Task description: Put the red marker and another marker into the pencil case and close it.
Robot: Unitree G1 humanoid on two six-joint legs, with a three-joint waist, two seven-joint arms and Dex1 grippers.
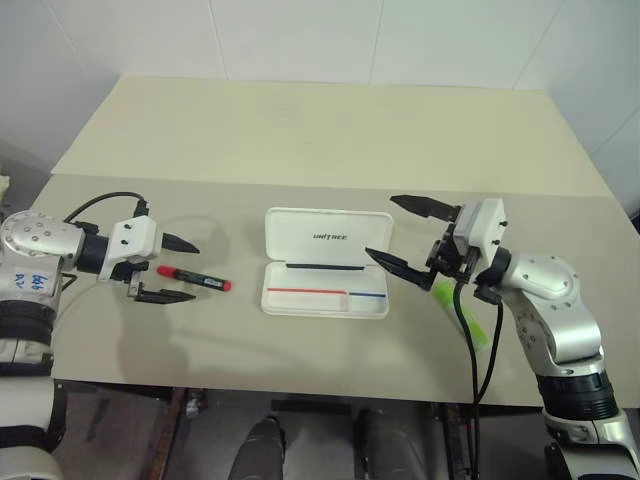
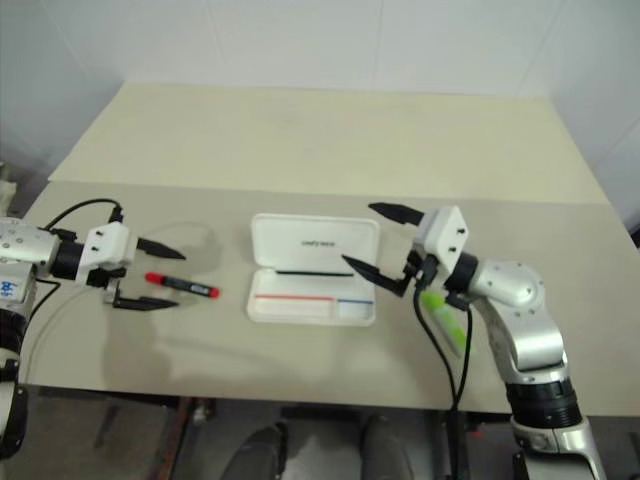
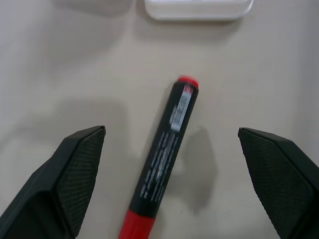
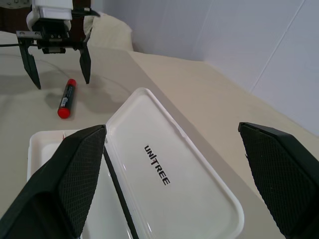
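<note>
Spanning the foreground, a matte beige table [image 1: 320,140] meets white tiled walls [image 1: 300,40]. At its centre the pencil case [image 1: 326,262] — glossy white plastic, rounded corners — lies open. The left gripper [image 1: 172,268] gapes empty around the red marker [image 1: 194,279]; the right gripper [image 1: 405,237], wide and empty, hovers beside the case, near the lime-green highlighter [image 1: 466,314].
</note>
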